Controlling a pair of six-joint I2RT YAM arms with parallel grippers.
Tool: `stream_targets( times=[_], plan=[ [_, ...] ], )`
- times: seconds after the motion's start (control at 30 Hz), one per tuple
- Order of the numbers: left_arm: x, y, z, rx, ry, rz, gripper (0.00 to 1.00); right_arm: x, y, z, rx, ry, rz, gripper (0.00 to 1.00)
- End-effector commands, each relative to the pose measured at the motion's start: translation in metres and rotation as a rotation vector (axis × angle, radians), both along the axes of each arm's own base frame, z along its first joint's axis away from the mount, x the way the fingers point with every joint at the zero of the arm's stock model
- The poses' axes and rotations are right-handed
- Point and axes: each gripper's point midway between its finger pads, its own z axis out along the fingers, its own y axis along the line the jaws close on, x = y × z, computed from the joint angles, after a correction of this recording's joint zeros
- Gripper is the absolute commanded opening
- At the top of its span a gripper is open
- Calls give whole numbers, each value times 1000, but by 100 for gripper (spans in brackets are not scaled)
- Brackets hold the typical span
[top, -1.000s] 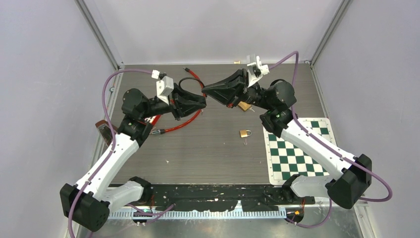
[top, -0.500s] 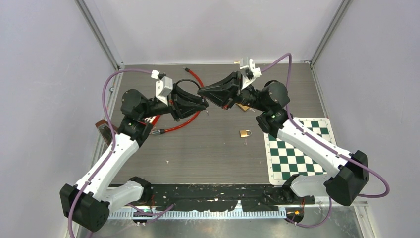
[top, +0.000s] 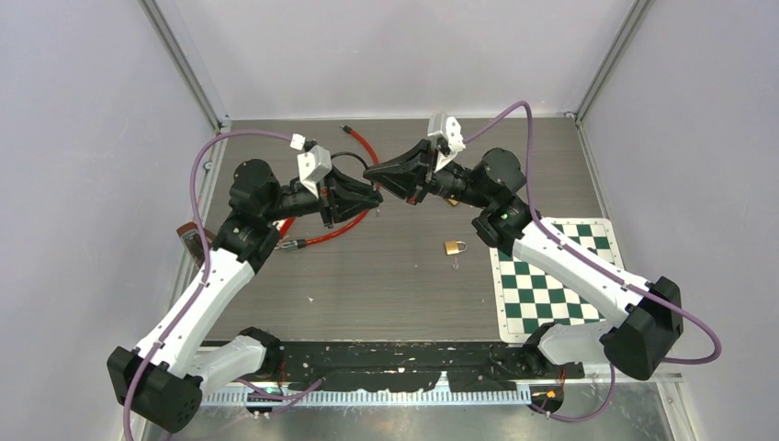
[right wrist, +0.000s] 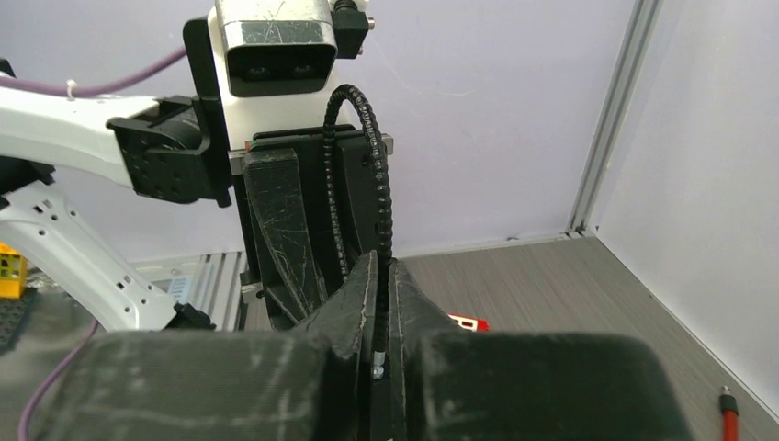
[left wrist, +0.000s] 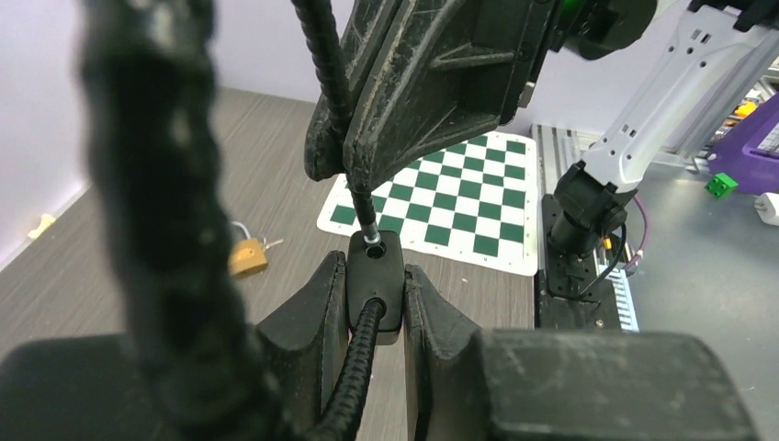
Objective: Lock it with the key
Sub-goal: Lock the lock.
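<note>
A: What colour is the table (top: 386, 294)?
B: Dark grey-brown, streaked with wood grain. At the right of the top view lies a mat (top: 551, 285) checkered green and white.
A: And the padlock (top: 454, 246) mid-frame?
B: Brass-yellow. Upper left of it, a red cable (top: 326, 238).
A: The arms (top: 197, 308)?
B: White links, black joints, purple leads (top: 194, 175). The left gripper (top: 377, 195) and right gripper (top: 369, 171) are black, as are the lock body (left wrist: 374, 276) and ribbed cable (left wrist: 331, 73) in the left wrist view.
</note>
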Motion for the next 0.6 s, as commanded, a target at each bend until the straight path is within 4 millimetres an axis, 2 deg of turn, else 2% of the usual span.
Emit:
stream_targets(
  times=[0.0,0.3,0.57],
  plan=[
    [1,6,44,-37,-170,52,0,0,10,-31,-116,20,23,5],
    [11,8,49,-47,-173,104,0,3,23,-68,-183,81,54,5],
    [26,17,52,-86,-181,219,0,3,26,-87,-220,140,61,5]
  ],
)
